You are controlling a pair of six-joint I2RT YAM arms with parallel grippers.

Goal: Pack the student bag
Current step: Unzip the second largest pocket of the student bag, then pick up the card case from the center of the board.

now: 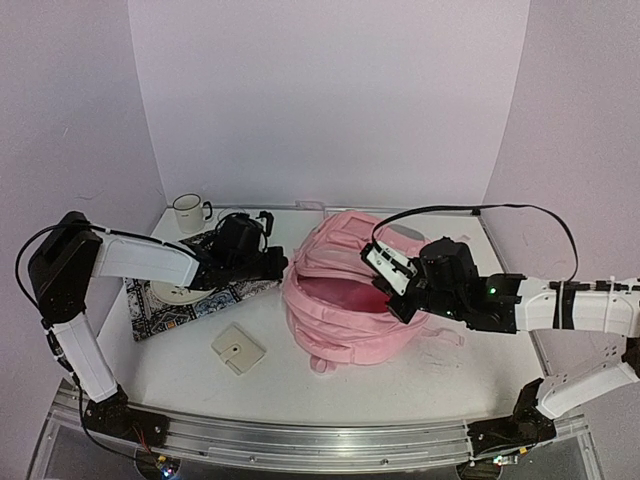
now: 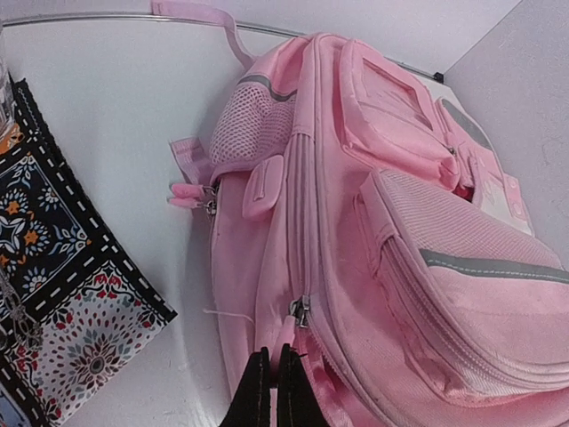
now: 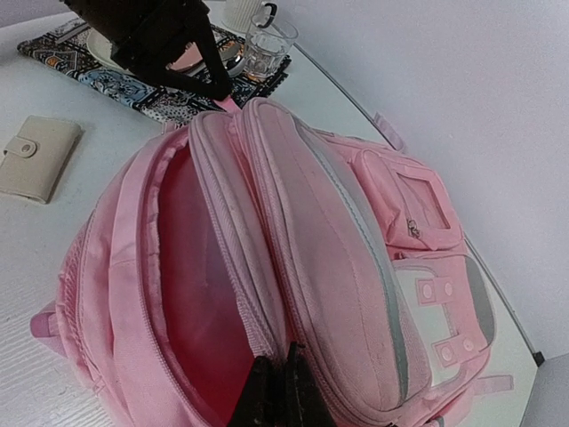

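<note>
Backpack [image 1: 345, 335] lies mid-table, main pocket gaping. Left gripper [image 1: 279, 266] pinches its zip pull. Right gripper [image 1: 388, 296] pinches the right rim (fingers pressed together). Wallet [image 1: 238, 349] lies apart, front-left.

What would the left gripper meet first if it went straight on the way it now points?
The student bag: the left gripper is shut on its pink zip pull, so it would likely push into the bag near the zip pull at once.

White arm links [image 1: 150, 258] — black joints [image 1: 60, 265], black cables [image 1: 470, 210]
</note>
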